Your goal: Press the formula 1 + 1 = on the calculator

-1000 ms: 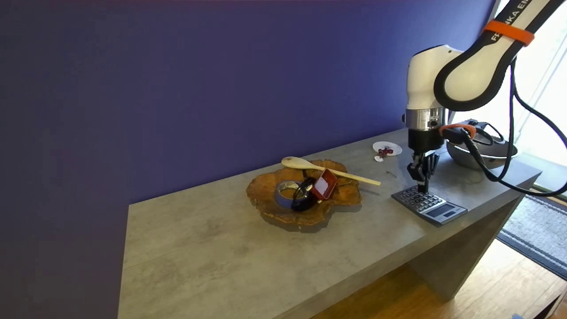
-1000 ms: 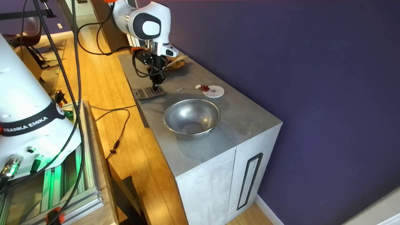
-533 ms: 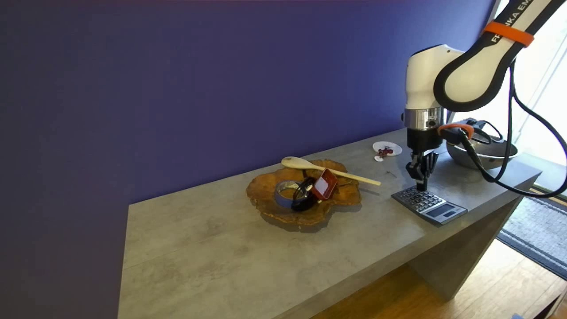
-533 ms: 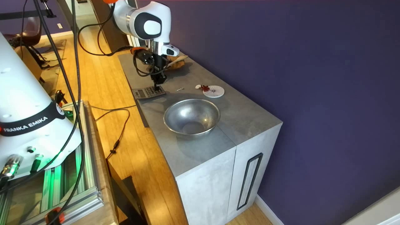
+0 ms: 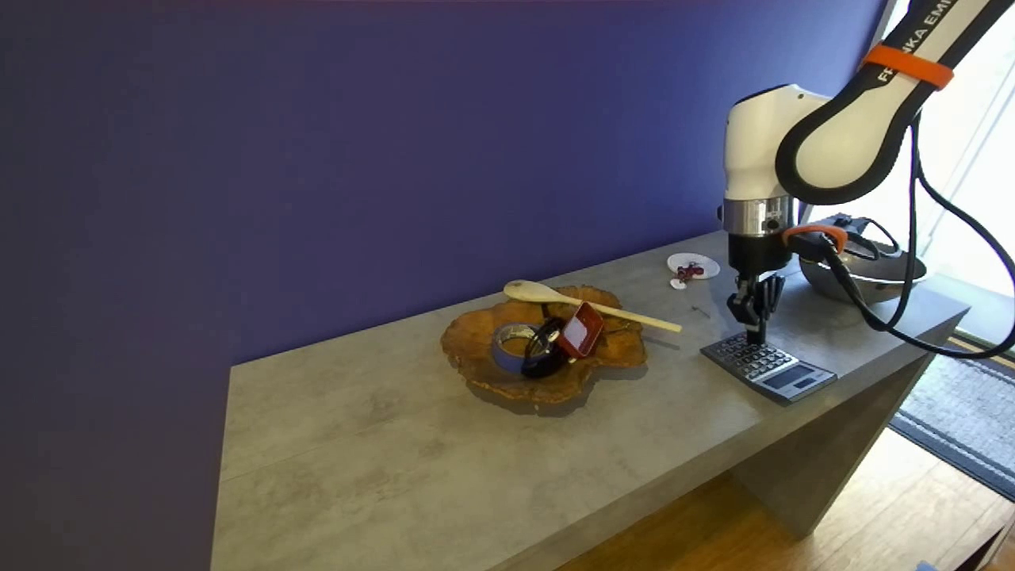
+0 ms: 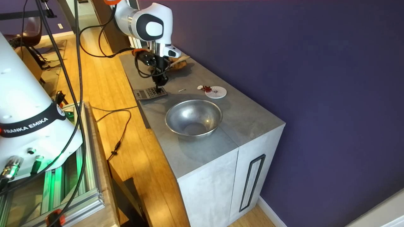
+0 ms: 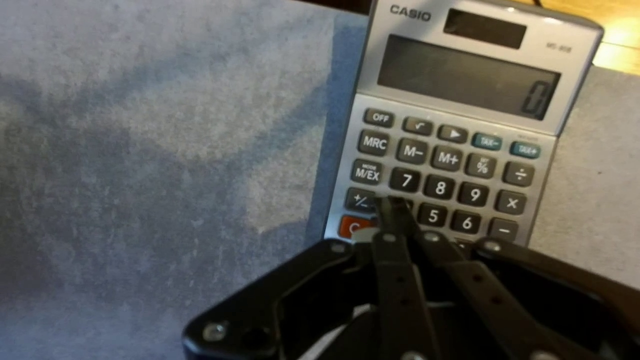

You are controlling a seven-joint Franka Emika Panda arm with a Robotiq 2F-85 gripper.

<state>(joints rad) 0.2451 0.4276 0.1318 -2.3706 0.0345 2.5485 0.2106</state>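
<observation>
The calculator point(image 5: 769, 368) lies flat on the grey table in both exterior views point(image 6: 145, 94). In the wrist view the calculator point(image 7: 460, 102) has its display point(image 7: 465, 75) showing 0. My gripper point(image 5: 757, 339) points straight down over the key area; it also shows in an exterior view point(image 6: 158, 90). In the wrist view my gripper point(image 7: 392, 202) is shut with its fingertips together and nothing between them. The tips cover the key left of the 5, beside the +/- key point(image 7: 360, 200). The lower key rows are hidden behind the gripper. I cannot tell whether the tips touch a key.
A metal bowl point(image 6: 194, 118) stands near the calculator. A small white dish point(image 6: 216, 92) with red bits lies toward the wall. A wooden tray point(image 5: 476, 357) holds tape, a red box and a wooden spoon point(image 5: 531, 292). The calculator's display end is near the table edge.
The gripper has shifted slightly sideways over the keys, rising a little and then sinking a little in the last half second. It stays shut. The calculator has not moved.
</observation>
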